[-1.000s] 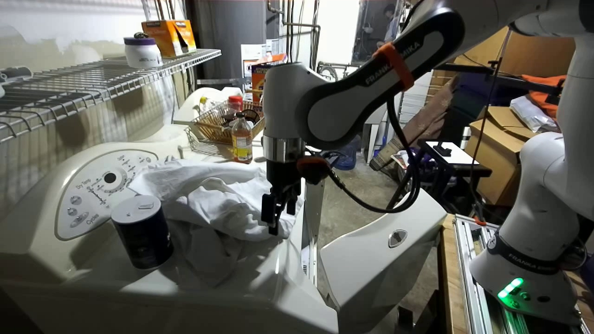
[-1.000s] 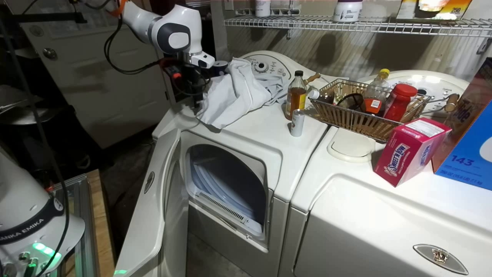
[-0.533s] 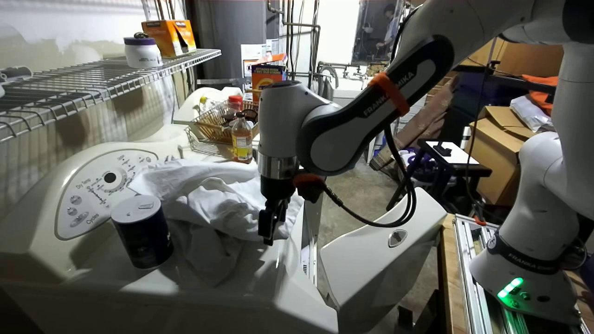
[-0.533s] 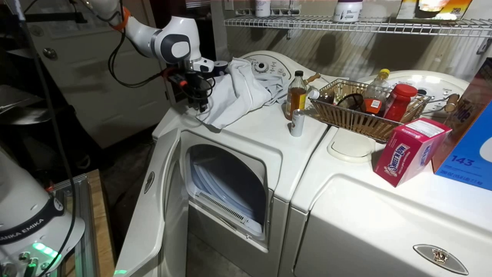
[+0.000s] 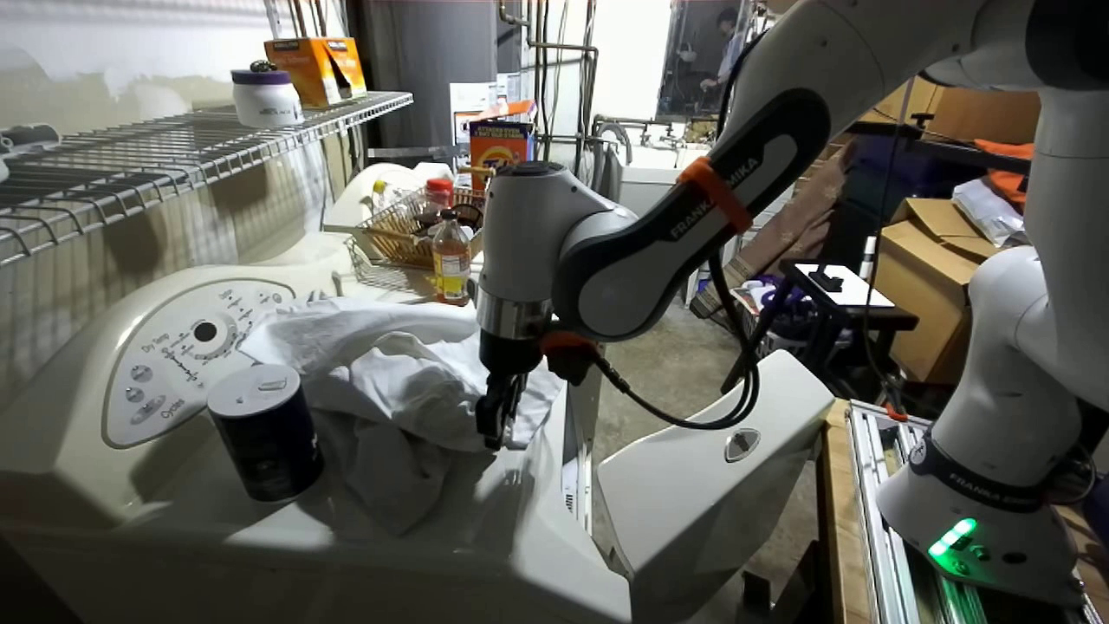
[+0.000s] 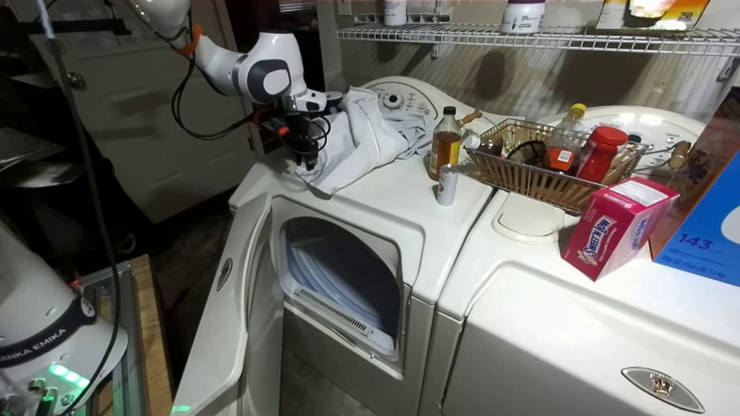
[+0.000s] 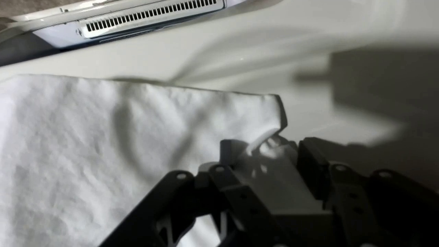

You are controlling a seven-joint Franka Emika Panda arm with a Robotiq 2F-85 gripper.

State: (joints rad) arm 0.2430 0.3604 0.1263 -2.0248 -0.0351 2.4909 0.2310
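On top of the dryer (image 6: pixel 393 190), your white cloth (image 5: pixel 407 381) lies in a big, bumpy heap. Your gripper (image 7: pixel 268 145) points down at one end of it. Its two fingers (image 7: pixel 310 161) are spread apart, and a small folded bit of the cloth shows in the gap between them. It is hard to tell if both fingers touch it. Near the cloth you can see a dark tub (image 5: pixel 267 442) with a pale top, standing up. On the cloth's other side are a bottle (image 6: pixel 446 147) of brown stuff and a little can (image 6: pixel 447 188), close together. Past them is a basket (image 6: pixel 532 179) with a red jar (image 6: pixel 600 159) in it, and a pink box (image 6: pixel 613 234) stands on the next machine (image 6: pixel 566 335). The dryer's door (image 6: pixel 225 312) is open at the front.
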